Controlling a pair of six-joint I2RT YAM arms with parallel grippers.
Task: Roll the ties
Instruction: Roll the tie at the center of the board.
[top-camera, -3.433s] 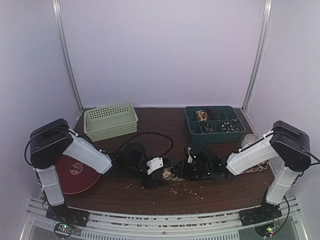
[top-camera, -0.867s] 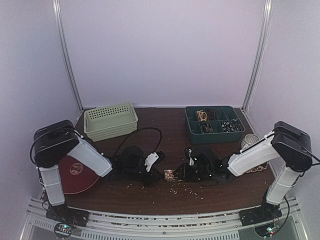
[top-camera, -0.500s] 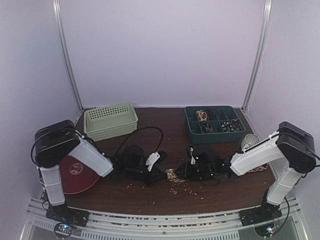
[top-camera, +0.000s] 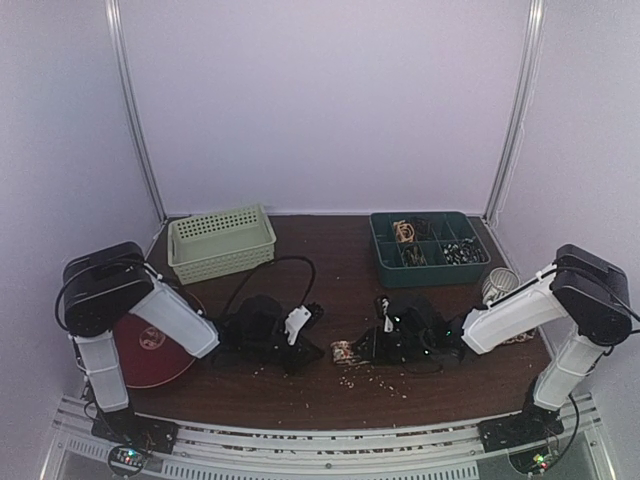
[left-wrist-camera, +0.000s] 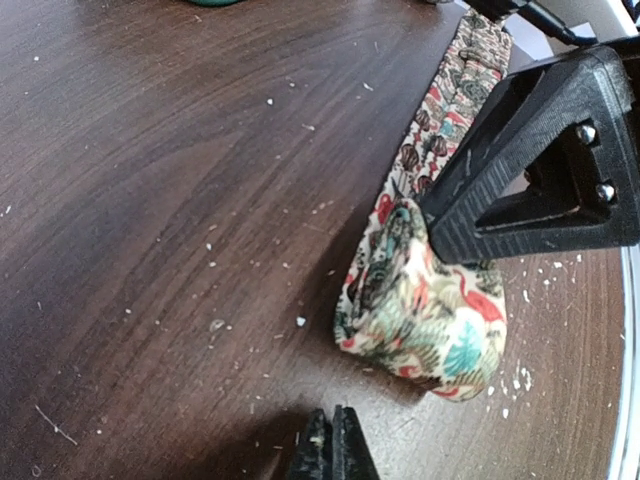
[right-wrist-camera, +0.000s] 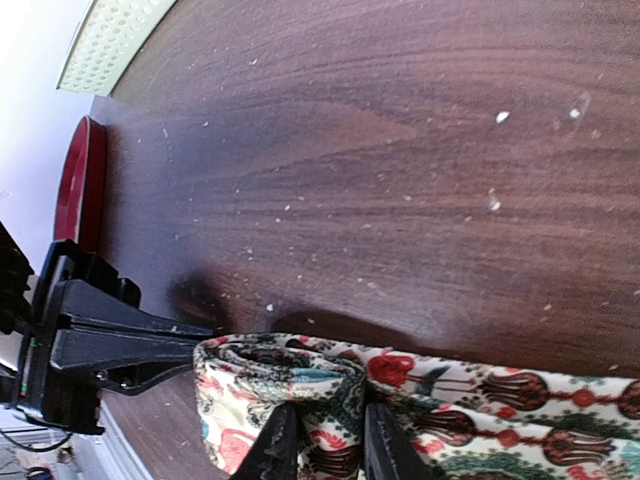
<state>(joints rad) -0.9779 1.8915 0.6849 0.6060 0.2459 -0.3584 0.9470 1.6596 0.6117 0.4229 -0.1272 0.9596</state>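
Right gripper (right-wrist-camera: 324, 425) pinches the partly rolled end of the tie (right-wrist-camera: 300, 385) between its two fingers, at the bottom centre of the right wrist view. Left gripper (left-wrist-camera: 332, 448) is clenched on nothing at the bottom edge of the left wrist view, just below the roll. There the patterned tie lies on the dark wooden table (left-wrist-camera: 150, 200), its unrolled length running toward the upper right.

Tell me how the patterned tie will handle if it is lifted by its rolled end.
Probably floppy: the tie sags in soft folds where the right gripper pinches it. The roll looks loose, so it may unwind if let go. Its tail lies flat on the table and would likely drag.
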